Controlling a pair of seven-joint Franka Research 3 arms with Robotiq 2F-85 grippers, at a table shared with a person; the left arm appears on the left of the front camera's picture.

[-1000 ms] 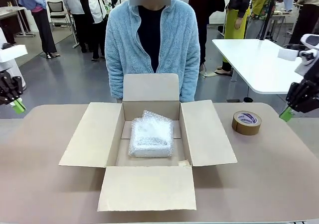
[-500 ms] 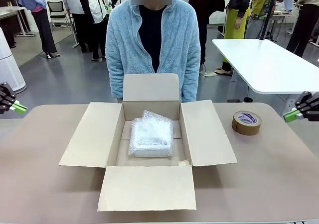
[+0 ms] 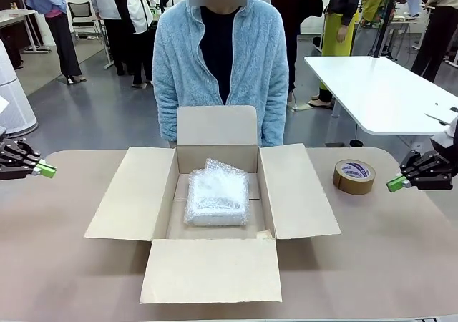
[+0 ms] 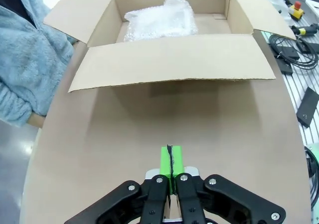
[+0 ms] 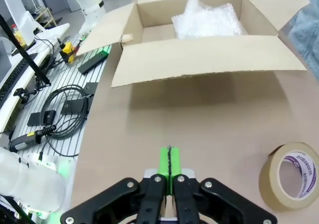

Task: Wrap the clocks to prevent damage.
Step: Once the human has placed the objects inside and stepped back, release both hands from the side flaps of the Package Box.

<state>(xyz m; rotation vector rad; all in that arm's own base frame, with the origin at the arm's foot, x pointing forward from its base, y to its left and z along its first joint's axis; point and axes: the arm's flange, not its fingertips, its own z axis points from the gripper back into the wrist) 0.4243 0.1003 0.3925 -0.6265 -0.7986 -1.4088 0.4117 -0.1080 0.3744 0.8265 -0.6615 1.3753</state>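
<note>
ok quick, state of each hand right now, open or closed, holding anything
left hand: closed, fingers pressed together, holding nothing
right hand: closed, fingers pressed together, holding nothing

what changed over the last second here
The left end effector and right end effector, both shut and empty, swung from pointing down to pointing inward at the box, ending slightly lower and nearer it. Nothing was taken or released. Box, wrapped clocks, tape roll and person stayed put.
</note>
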